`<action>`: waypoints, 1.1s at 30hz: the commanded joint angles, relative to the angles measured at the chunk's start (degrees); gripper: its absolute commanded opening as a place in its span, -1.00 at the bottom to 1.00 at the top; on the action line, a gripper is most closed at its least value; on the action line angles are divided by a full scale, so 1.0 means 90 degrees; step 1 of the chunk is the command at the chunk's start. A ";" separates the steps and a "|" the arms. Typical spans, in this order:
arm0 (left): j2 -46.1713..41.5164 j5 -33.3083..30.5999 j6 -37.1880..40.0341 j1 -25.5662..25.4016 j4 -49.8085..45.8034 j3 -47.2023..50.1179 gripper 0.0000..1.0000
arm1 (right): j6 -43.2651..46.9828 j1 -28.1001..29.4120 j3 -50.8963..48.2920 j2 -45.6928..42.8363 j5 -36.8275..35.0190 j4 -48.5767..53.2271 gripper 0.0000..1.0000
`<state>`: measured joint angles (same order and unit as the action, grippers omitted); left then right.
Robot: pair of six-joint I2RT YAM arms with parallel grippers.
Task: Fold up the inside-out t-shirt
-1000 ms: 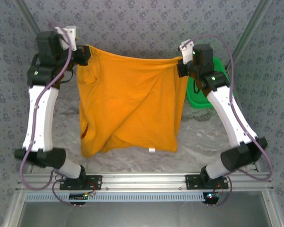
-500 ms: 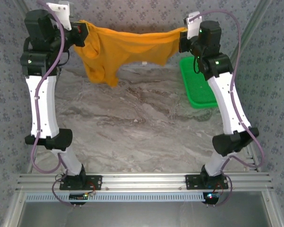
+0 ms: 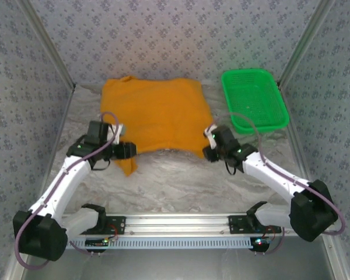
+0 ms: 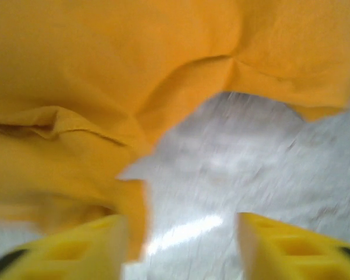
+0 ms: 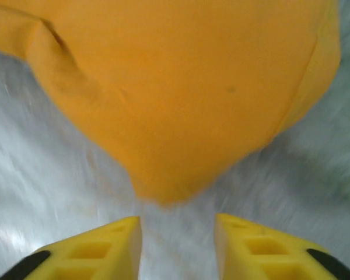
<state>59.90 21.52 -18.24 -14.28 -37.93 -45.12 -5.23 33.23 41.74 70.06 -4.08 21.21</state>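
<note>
T-shirt [image 3: 154,111] flat on table [image 3: 181,181], near corners just ahead of left claw [image 4: 181,224] and right claw [image 5: 176,224], both spread, empty.

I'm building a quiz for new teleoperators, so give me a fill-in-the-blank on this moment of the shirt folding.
1. The orange cotton t-shirt lies spread on the grey marbled ___.
2. The left hand and the right hand both have their yellow fingers ___.
3. The plastic mesh basket beside the t-shirt is coloured ___.
Missing words: table; open; green.
</note>
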 commanded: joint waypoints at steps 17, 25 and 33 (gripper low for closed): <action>0.1430 -0.1837 -0.1489 0.0102 0.0197 -0.0339 0.43 | -0.3054 -0.0380 0.1123 0.2049 0.0734 0.0263 0.14; 0.2441 -0.1805 -0.1844 0.0627 0.1054 0.0025 0.44 | -0.3566 -0.0140 0.0442 0.2234 0.0785 0.0110 -0.66; 0.2756 -0.1847 -0.1872 0.1199 0.0967 -0.0639 0.52 | -0.2560 0.1567 0.0412 0.2092 0.3862 -0.0070 -0.76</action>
<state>84.27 5.85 -34.22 -5.15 -29.85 -46.89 -33.45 42.48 45.76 89.56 11.77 21.93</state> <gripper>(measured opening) 0.761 0.084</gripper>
